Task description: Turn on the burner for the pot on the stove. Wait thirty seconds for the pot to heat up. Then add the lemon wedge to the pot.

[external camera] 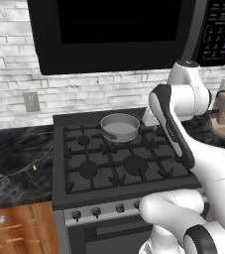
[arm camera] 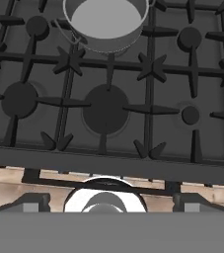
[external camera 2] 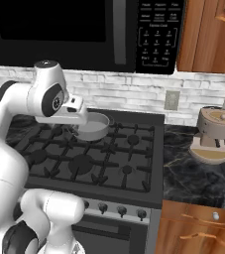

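Stove [external camera: 84, 194]: wide black gas range, cast-iron grates, fixed. Nothing to grip there except the knobs.

Counter [external camera: 15, 149]: dark marble left of the stove, flat and hard. Anything picked off it needs a top-down approach, with the fingertips almost scraping the surface.

Pot [external camera: 120, 126]: shallow grey metal, sits on the rear centre grate, short side handle, inside looks empty. Rigid and probably heavy enough not to shift when something is dropped in. No need to hold it, just release above the opening. The burner under it is hidden by the pot, so I can't tell if it's lit.

End effector [arm camera: 112, 200]: fingers spread wide, nothing between them. It hangs over the stove, with the pot ahead of it at the top of the hand view.

Knobs [external camera: 96, 212]: row of small dark ones on the front panel. Stiff, round, likely slick. Can't tell which one maps to the pot's burner.

Lemon wedge [external camera: 34, 167]: tiny yellow-green speck on the left counter, well apart from both pot and end effector.
- Judgement: very light, soft flesh with a firmer rind, probably wet and slippery.
- Orientation is too small to read.
- Grip across the two cut faces if they're reachable, low on the piece, with a gentle close. Squeeze too hard and it deforms or squirts out sideways.
- Main risk: fingers landing off-centre on something this small and flicking it along the counter.
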Robot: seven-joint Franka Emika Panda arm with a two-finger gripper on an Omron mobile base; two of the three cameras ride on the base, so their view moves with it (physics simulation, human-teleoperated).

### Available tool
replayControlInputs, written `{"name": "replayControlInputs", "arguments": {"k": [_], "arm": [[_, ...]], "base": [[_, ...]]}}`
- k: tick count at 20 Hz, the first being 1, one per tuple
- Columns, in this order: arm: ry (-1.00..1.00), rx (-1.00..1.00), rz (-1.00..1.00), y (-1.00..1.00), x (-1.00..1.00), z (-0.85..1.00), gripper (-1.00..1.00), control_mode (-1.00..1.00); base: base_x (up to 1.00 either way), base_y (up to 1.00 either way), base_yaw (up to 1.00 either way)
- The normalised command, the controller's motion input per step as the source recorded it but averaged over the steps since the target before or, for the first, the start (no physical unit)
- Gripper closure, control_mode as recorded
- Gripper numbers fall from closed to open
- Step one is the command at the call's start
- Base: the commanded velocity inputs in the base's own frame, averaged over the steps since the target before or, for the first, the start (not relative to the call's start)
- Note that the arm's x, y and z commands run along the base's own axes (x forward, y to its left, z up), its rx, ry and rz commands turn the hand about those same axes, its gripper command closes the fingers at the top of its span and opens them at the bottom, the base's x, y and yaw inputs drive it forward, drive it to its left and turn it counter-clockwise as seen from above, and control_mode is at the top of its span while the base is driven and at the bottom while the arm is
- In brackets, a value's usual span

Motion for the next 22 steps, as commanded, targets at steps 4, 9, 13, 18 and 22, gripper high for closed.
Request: {"name": "replayControlInputs", "arguments": {"k": [4, 9, 13, 18, 22], "arm": [[0.00, 0.00, 0.00, 0.00, -0.42, -0.10, -1.00, -1.00], [0.00, 0.00, 0.00, 0.09, -0.23, -0.11, -1.00, -1.00], [0.00, 0.00, 0.00, 0.20, -0.01, -0.19, -1.00, -1.00], [0.00, 0.00, 0.00, 0.02, 0.00, -0.02, -1.00, -1.00], [0.00, 0.00, 0.00, 0.00, 0.00, 0.00, -1.00, -1.00]], "base": [[0.00, 0.00, 0.00], [0.00, 0.00, 0.00], [0.00, 0.00, 0.00], [0.00, 0.00, 0.00], [0.00, 0.00, 0.00]]}}
